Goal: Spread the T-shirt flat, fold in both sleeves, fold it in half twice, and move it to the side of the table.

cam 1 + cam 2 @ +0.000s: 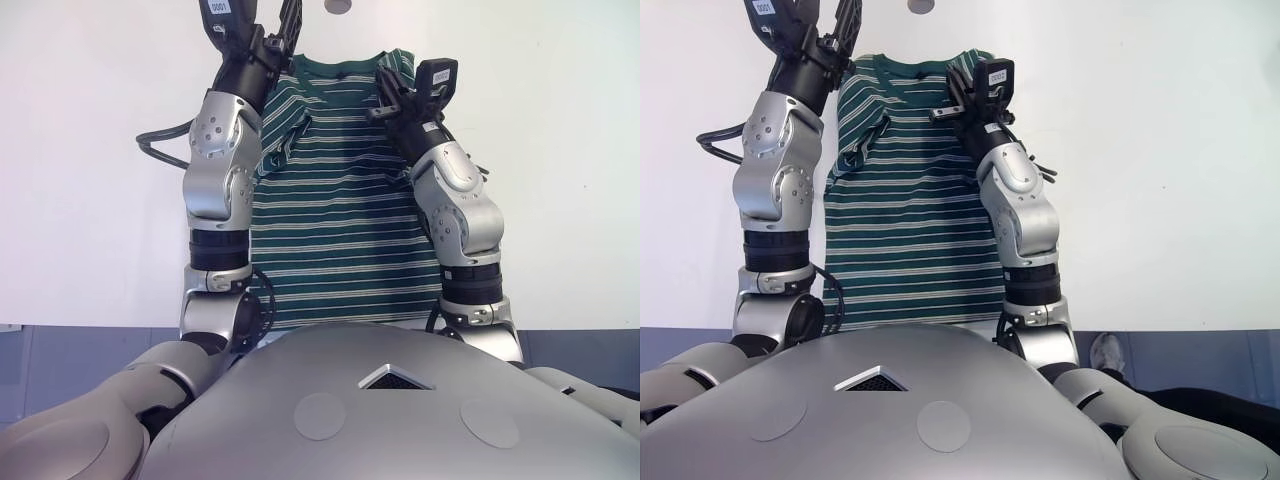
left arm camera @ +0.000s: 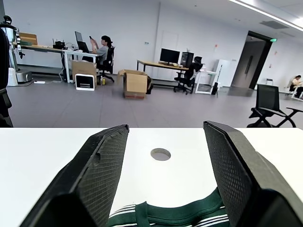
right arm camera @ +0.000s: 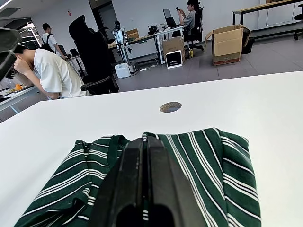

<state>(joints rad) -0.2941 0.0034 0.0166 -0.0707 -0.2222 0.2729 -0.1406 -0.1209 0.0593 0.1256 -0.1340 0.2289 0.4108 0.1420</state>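
Head camera first: the green striped T-shirt lies lengthwise on the white surface, collar at the far end and hem at the near edge, with an arm along each side. There's a rumpled fold of cloth on its left side, just beside the left forearm. The left claw is up at the far left corner of the shirt, by the shoulder, and it's released. The right claw sits over the right shoulder area, just short of the collar. A small round hole in the surface lies beyond the collar.

Left wrist camera now: the two black fingers stand wide apart with nothing held between them. The green collar shows low in the gap, and the hole sits farther out.

Over to the right wrist camera: this claw is clenched, its fingers pressed together right over the striped cloth. Whether any fabric is nipped between them, I cannot tell. The shirt's far edge and collar are rumpled and raised around its fingertips.
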